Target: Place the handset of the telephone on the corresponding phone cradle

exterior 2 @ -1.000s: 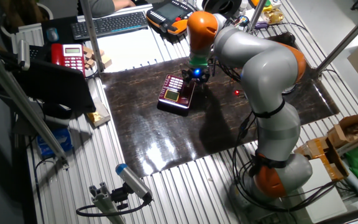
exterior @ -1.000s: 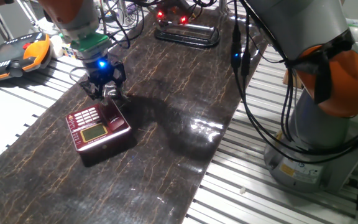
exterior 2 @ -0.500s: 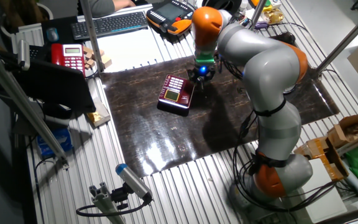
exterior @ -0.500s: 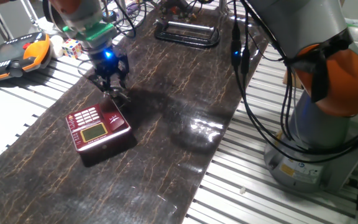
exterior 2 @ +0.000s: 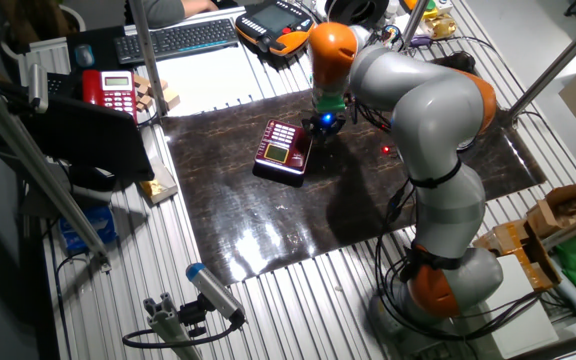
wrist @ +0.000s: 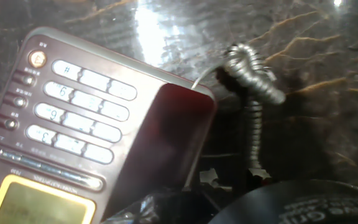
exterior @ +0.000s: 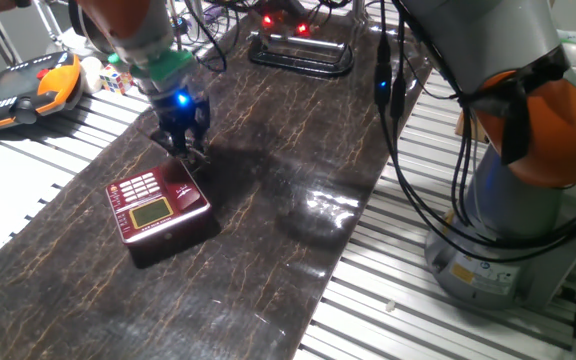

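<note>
The handset (wrist: 163, 134) appears seated along the phone cradle (exterior: 190, 188) (cord beside); the end effector (exterior: 182, 143) hovers above, grip state indiscernible; next, withdrawing.

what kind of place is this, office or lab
Most likely a robotics lab: a slatted aluminium workbench, an orange teach pendant, and a keyboard and spare red phone beside the arm.

In the hand view, the pale keys of the telephone (wrist: 98, 124) carry readable marks, seen rotated: "#" on the top row, then "9", "6" and "3" on the rows below; the small print under the keypad is too blurred to read
</note>
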Robot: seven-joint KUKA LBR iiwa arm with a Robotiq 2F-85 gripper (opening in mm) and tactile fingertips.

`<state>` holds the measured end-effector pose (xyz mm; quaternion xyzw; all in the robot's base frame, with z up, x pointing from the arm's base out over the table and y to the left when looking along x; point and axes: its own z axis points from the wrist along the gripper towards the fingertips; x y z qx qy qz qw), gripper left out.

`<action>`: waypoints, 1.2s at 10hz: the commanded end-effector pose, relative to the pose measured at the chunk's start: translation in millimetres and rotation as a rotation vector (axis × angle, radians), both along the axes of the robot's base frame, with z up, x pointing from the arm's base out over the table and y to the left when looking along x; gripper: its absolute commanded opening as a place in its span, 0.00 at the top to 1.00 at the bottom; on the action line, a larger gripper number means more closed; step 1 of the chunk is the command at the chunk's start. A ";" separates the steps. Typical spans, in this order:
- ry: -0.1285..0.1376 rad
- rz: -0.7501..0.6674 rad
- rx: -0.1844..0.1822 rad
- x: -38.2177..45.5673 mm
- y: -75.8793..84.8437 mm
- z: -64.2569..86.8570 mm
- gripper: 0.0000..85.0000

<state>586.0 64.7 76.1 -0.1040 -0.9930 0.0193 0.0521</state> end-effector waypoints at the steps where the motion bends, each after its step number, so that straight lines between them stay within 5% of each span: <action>1: -0.001 0.001 0.009 0.9 0.4 -3.4 0.62; 5: 0.000 0.022 0.005 1.8 -5.8 4.1 0.63; 8: -0.007 0.102 0.000 -2.3 -14.4 32.3 0.75; 10: -0.010 0.173 0.033 -11.7 -29.6 54.3 0.93; 12: -0.011 0.210 0.044 -20.2 -40.5 73.6 0.98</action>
